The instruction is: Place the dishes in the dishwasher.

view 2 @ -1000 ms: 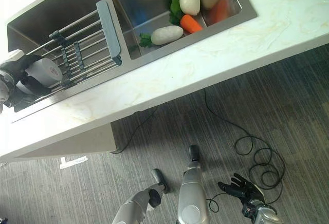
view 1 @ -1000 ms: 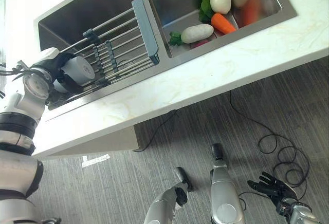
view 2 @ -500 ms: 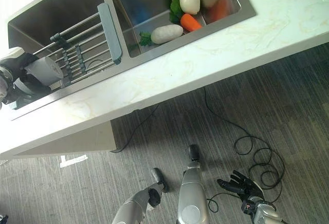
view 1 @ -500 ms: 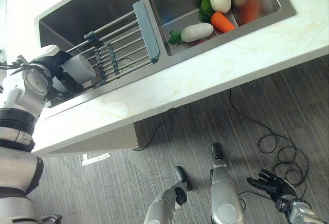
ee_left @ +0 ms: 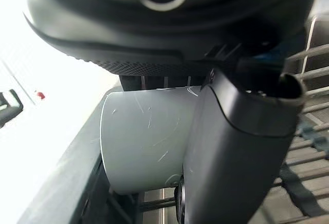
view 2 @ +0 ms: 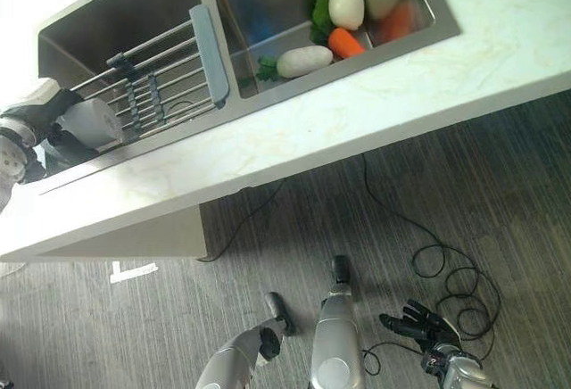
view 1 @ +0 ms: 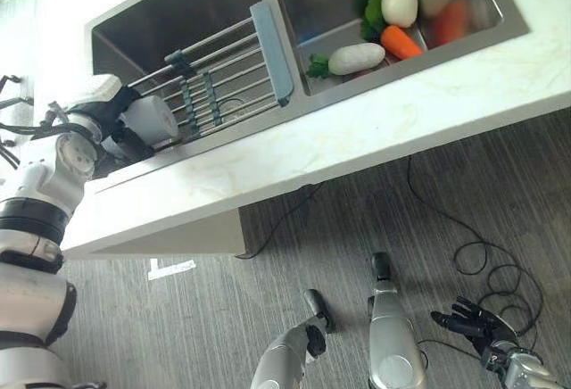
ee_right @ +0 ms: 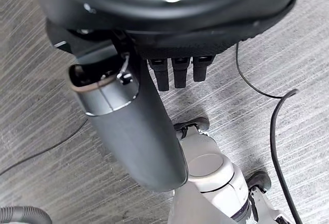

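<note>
My left hand point(view 1: 100, 114) is shut on a white cup point(view 1: 150, 120) lying on its side, over the near left corner of the left sink basin point(view 1: 169, 23). In the left wrist view the thumb point(ee_left: 231, 152) lies across the cup point(ee_left: 144, 136). The cup is at the left end of a metal rod rack point(view 1: 214, 95) that spans this basin; whether it rests on the rods I cannot tell. My right hand point(view 1: 471, 320) hangs low at the right over the floor, open, fingers straight, holding nothing.
The rack ends in a grey-blue bar point(view 1: 270, 54) beside the divider. The right basin point(view 1: 500, 14) holds a white radish point(view 1: 361, 57), a carrot point(view 1: 404, 43) and other vegetables. A pale marble counter point(view 1: 357, 130) runs along the front; grey floor lies below.
The whole picture has shifted a little to the right, so the camera moved. My left hand keeps the cup at the rack's left end. The right hand has hardly moved.
</note>
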Controlling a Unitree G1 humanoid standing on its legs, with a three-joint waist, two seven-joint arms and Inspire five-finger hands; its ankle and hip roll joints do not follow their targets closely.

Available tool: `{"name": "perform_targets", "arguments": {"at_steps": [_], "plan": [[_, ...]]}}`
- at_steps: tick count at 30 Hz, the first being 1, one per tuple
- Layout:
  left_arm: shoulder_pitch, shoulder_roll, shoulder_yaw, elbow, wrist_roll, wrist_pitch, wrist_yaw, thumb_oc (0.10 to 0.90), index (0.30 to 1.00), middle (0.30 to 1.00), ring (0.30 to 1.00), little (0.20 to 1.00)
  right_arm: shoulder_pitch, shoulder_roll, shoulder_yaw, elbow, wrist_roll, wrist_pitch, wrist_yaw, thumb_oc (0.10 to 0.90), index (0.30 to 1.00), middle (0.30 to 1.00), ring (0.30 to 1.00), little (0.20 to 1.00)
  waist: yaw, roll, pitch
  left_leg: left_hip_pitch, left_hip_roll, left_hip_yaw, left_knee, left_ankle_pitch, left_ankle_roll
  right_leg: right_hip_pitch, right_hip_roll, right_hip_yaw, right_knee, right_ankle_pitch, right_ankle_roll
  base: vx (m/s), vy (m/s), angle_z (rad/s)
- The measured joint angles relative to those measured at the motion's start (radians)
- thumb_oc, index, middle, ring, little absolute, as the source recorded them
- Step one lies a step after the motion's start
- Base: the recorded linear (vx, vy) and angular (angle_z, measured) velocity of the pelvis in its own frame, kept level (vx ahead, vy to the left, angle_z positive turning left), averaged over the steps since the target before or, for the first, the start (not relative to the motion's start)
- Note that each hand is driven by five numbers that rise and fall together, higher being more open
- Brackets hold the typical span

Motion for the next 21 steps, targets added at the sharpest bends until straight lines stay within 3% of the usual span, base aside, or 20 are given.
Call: {"name": "perform_targets", "arguments": {"at_steps": [1, 3, 6, 9, 11, 12, 14, 18, 21], "plan": [[-0.001, 0.003, 0.000, -0.015, 0.000, 0.000, 0.030, 0.400, 0.300, 0.300, 0.300, 0.300, 0.000, 0.009, 0.000, 0.011, 0.000, -0.003, -0.002, 0.800, 0.900, 0.900, 0.900, 0.900, 0.009, -0.007, -0.003, 0.004, 0.003, 0.000, 0.000, 0.000, 0.000, 0.005, 0.002, -0.002, 0.001, -0.001, -0.002, 0.02, -0.086, 0.22], [-0.004, 0.085, -0.012, -0.103, -0.003, -0.035, 0.143, 0.400, 0.300, 0.300, 0.300, 0.300, 0.002, 0.062, 0.000, 0.034, 0.000, -0.009, -0.003, 0.800, 0.900, 0.900, 0.900, 0.900, 0.019, -0.057, -0.029, 0.005, 0.013, -0.026, 0.007, 0.000, -0.017, 0.022, 0.007, -0.030, 0.004, -0.017, -0.010, 0.03, -0.096, 0.29], [-0.002, 0.169, -0.015, -0.192, -0.004, -0.044, 0.232, 0.400, 0.300, 0.300, 0.300, 0.300, 0.022, 0.117, -0.001, 0.041, 0.005, -0.019, -0.002, 0.800, 0.900, 0.900, 0.900, 0.900, 0.048, -0.108, -0.078, 0.025, 0.031, -0.045, 0.016, -0.003, -0.029, 0.059, 0.020, -0.051, -0.004, -0.025, -0.018, 0.05, -0.081, 0.14], [0.004, 0.198, -0.013, -0.204, -0.003, -0.054, 0.339, 0.400, 0.300, 0.300, 0.300, 0.300, 0.045, 0.139, -0.002, 0.072, 0.005, -0.022, 0.000, 0.800, 0.900, 0.900, 0.900, 0.900, 0.070, -0.119, -0.136, 0.062, 0.034, -0.051, 0.006, -0.011, -0.035, 0.105, 0.021, -0.064, -0.015, -0.035, -0.015, 0.10, -0.047, 0.09], [0.037, 0.251, 0.013, -0.215, -0.003, -0.057, 0.430, 0.400, 0.300, 0.300, 0.300, 0.300, 0.079, 0.146, -0.015, 0.126, 0.002, -0.020, 0.001, 0.800, 0.900, 0.900, 0.900, 0.900, 0.091, -0.116, -0.211, 0.109, 0.034, -0.060, -0.008, -0.026, -0.038, 0.156, 0.022, -0.073, -0.029, -0.050, -0.007, 0.18, -0.029, 0.10], [0.109, 0.284, 0.086, -0.232, -0.003, -0.060, 0.471, 0.400, 0.300, 0.300, 0.300, 0.300, 0.109, 0.153, -0.033, 0.152, -0.001, -0.018, 0.000, 0.800, 0.900, 0.900, 0.900, 0.900, 0.094, -0.115, -0.263, 0.136, 0.032, -0.061, -0.019, -0.033, -0.037, 0.178, 0.021, -0.075, -0.031, -0.061, -0.004, 0.14, -0.023, 0.06], [0.147, 0.293, 0.144, -0.229, -0.004, -0.059, 0.507, 0.400, 0.300, 0.300, 0.300, 0.300, 0.147, 0.159, -0.046, 0.152, -0.005, -0.018, 0.001, 0.800, 0.900, 0.900, 0.900, 0.900, 0.104, -0.113, -0.301, 0.145, 0.029, -0.062, -0.017, -0.041, -0.035, 0.187, 0.017, -0.079, -0.027, -0.072, -0.002, 0.02, -0.014, 0.05], [0.231, 0.294, 0.240, -0.239, -0.005, -0.085, 0.555, 0.400, 0.300, 0.300, 0.300, 0.300, 0.163, 0.171, -0.050, 0.184, -0.030, -0.014, 0.007, 0.800, 0.900, 0.900, 0.900, 0.900, 0.133, -0.121, -0.323, 0.144, 0.025, -0.069, -0.011, -0.042, -0.031, 0.190, 0.011, -0.086, -0.014, -0.071, -0.003, -0.03, -0.031, 0.06], [0.344, 0.294, 0.282, -0.311, -0.006, -0.111, 0.571, 0.400, 0.300, 0.300, 0.300, 0.300, 0.167, 0.178, -0.068, 0.218, -0.044, -0.006, 0.016, 0.800, 0.900, 0.900, 0.900, 0.900, 0.150, -0.143, -0.328, 0.138, 0.028, -0.074, 0.004, -0.049, -0.031, 0.191, 0.010, -0.092, -0.010, -0.082, 0.004, -0.04, -0.052, 0.07]]}}
